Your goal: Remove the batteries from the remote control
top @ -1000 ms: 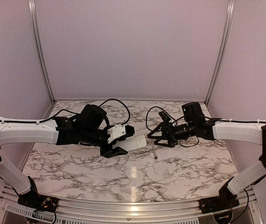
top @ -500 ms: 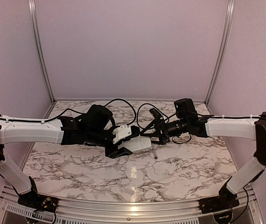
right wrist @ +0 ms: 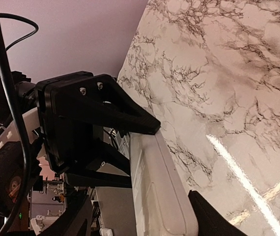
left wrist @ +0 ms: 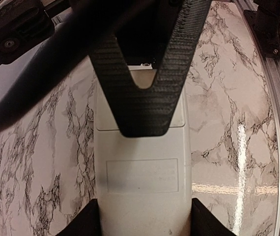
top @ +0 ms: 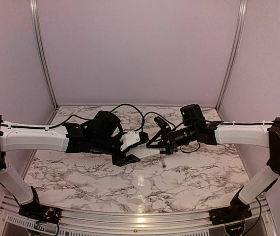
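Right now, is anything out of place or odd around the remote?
A small slim object lies loose on the table below the remote control; too small to identify. The left gripper holds the remote in the air, the right gripper straddling its far end. No damage shows.

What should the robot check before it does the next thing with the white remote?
1. Left gripper clamps the remote control: ok.
2. Remote held up off the table: ok.
3. Right gripper at the remote's free end: ok.
4. Right gripper gripping firmly: not yet, still closing.
5. Batteries in sight: not ok, none showing.
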Robot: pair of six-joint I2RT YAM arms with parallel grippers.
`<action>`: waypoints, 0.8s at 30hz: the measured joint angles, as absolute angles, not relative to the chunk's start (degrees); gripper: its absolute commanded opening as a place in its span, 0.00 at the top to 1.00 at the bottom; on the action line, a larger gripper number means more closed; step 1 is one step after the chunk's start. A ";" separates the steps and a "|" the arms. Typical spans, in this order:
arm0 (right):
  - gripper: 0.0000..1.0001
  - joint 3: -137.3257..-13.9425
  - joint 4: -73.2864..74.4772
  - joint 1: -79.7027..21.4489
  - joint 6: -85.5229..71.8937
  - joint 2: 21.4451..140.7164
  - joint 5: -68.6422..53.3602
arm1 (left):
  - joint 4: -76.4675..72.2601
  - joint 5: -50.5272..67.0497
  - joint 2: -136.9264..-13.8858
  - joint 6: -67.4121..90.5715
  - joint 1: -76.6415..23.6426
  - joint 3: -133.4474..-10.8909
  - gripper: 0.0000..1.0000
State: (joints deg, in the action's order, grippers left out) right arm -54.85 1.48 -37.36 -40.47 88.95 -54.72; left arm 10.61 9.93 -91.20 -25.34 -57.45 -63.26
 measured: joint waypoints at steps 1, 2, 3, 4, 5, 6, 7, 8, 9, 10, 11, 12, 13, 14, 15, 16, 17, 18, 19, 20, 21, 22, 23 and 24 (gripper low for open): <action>0.39 -54.85 1.63 -37.36 -40.47 88.95 -54.83 | 10.50 9.91 -91.20 -25.17 -57.45 -63.26 0.46; 0.40 -54.85 1.78 -37.36 -40.45 88.95 -54.92 | 10.39 9.76 -91.20 -24.93 -57.45 -63.26 0.45; 0.42 -54.85 1.83 -37.36 -40.42 88.95 -54.98 | 10.26 9.61 -91.20 -24.77 -57.45 -63.26 0.45; 0.46 -54.85 1.91 -37.36 -40.45 88.95 -55.00 | 10.17 9.34 -91.20 -24.64 -57.49 -63.26 0.45; 0.49 -54.87 2.02 -37.36 -40.40 88.95 -55.02 | 10.04 9.21 -91.20 -24.58 -57.49 -63.26 0.45; 0.51 -54.87 2.13 -37.36 -40.23 88.95 -55.05 | 9.91 8.95 -91.20 -24.51 -57.56 -63.26 0.45; 0.52 -54.89 2.22 -37.36 -40.32 88.99 -55.09 | 9.76 8.86 -91.22 -24.43 -57.60 -63.26 0.45; 0.52 -54.92 2.28 -37.36 -40.34 89.06 -55.09 | 9.58 8.73 -91.26 -24.36 -57.69 -63.26 0.45; 0.52 -54.94 2.35 -37.36 -40.32 89.14 -55.11 | 9.34 8.64 -91.33 -24.34 -57.80 -63.26 0.45; 0.53 -54.94 2.39 -37.36 -40.29 89.23 -55.13 | 9.15 8.49 -91.44 -24.29 -57.89 -63.26 0.45; 0.54 -54.94 2.42 -37.36 -40.27 89.38 -55.13 | 9.06 8.45 -91.50 -24.21 -58.00 -63.26 0.45; 0.56 -54.96 2.42 -37.36 -40.27 89.49 -55.13 | 9.04 8.43 -91.57 -24.18 -58.04 -63.26 0.45; 0.59 -54.98 2.44 -37.36 -40.27 89.69 -55.11 | 8.95 8.43 -91.61 -24.16 -58.11 -63.26 0.45; 0.61 -55.05 2.48 -37.36 -40.27 89.86 -55.11 | 8.93 8.43 -91.61 -24.16 -58.15 -63.26 0.45; 0.65 -55.18 2.55 -37.36 -40.27 90.04 -55.11 | 8.86 8.40 -91.61 -24.16 -58.19 -63.26 0.45; 0.68 -55.31 2.57 -37.36 -40.23 90.19 -55.09 | 8.82 8.40 -91.61 -24.16 -58.22 -63.26 0.45; 0.71 -55.40 2.59 -37.36 -40.18 90.28 -55.09 | 8.82 8.38 -91.61 -24.16 -58.24 -63.26 0.45; 0.73 -55.44 2.63 -37.36 -40.01 90.32 -55.09 | 8.82 8.36 -91.61 -24.16 -58.28 -63.26 0.45; 0.77 -55.44 2.66 -37.36 -40.12 90.43 -55.02 | 8.80 8.27 -91.61 -24.16 -58.30 -63.26 0.45; 0.81 -55.46 2.70 -37.34 -40.18 90.56 -54.98 | 8.80 8.25 -91.61 -24.16 -58.35 -63.26 0.45; 0.84 -55.46 2.83 -37.34 -40.18 90.65 -54.96 | 8.82 8.21 -91.61 -24.16 -58.35 -63.26 0.45; 0.87 -55.46 2.90 -37.34 -40.32 90.72 -55.13 | 8.86 7.99 -91.61 -24.25 -58.37 -63.26 0.42; 0.89 -55.55 2.92 -37.32 -41.17 90.74 -55.24 | 8.84 7.51 -91.66 -24.53 -58.48 -63.26 0.38; 0.91 -55.75 3.07 -37.28 -42.26 90.74 -55.27 | 8.73 6.92 -91.70 -24.86 -58.54 -63.26 0.34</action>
State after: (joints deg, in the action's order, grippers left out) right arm -55.75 3.07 -37.28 -42.26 90.74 -55.27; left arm 8.73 6.92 -91.70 -24.86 -58.54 -63.26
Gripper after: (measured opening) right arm 0.153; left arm 0.592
